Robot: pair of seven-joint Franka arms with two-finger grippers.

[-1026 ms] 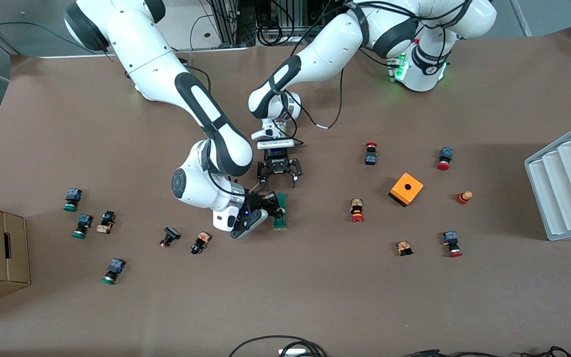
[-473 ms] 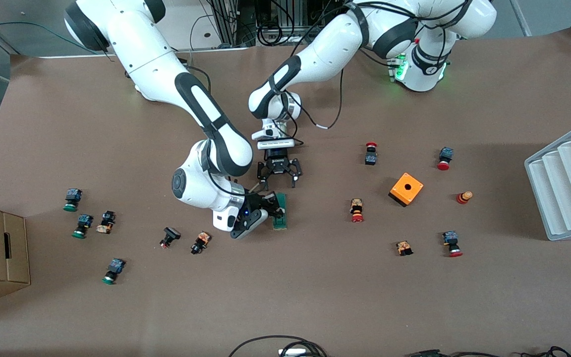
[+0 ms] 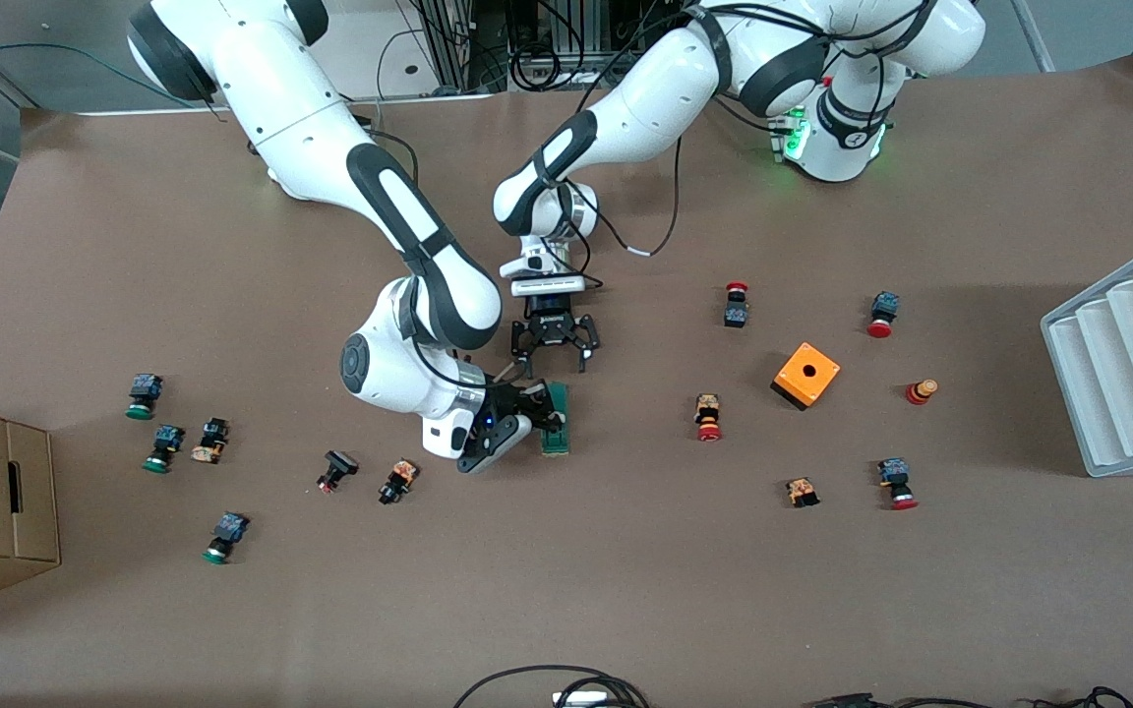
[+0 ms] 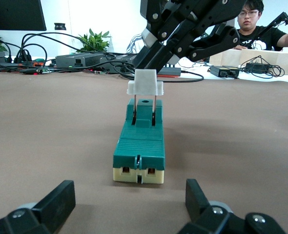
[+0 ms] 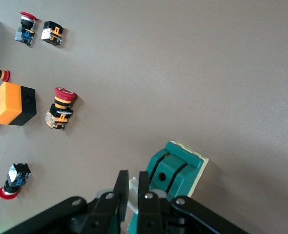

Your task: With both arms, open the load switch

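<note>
Dark-green load switch (image 3: 556, 420) lies mid-counter with the right claw (image 5: 133, 191) pinched on its white lever (image 4: 145, 81), so the left claw (image 3: 555, 351), spread wide just short of the body's end, should clamp it before the lever is pulled.

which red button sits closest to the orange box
The red button between the orange box and the load switch, about tied with the one just above and right of the box.

Load switch (image 3: 556, 421) btwn both claws
</note>
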